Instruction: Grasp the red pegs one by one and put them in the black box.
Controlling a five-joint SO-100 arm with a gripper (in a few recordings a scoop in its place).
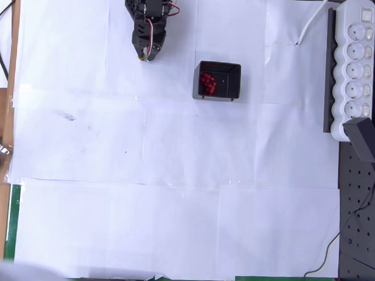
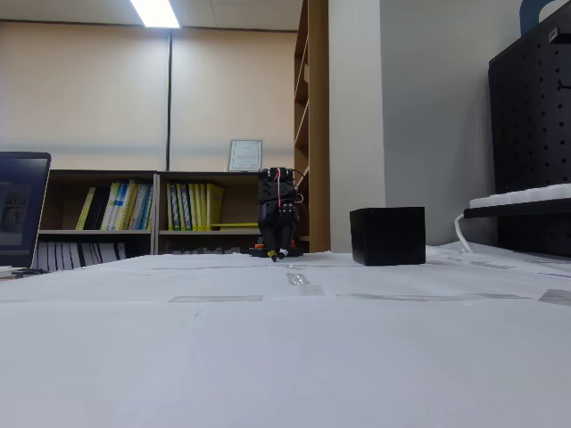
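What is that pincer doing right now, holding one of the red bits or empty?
Pincer: looks shut and empty, tip down near the paper, left of the black box. The red pegs lie inside the box.

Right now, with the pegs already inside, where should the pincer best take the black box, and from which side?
Probably from above, over one thin wall of the black box: it stands upright and open-topped. The right wall looks best, since the red pegs lie along the left side in the overhead view. The pincer rests left of it.
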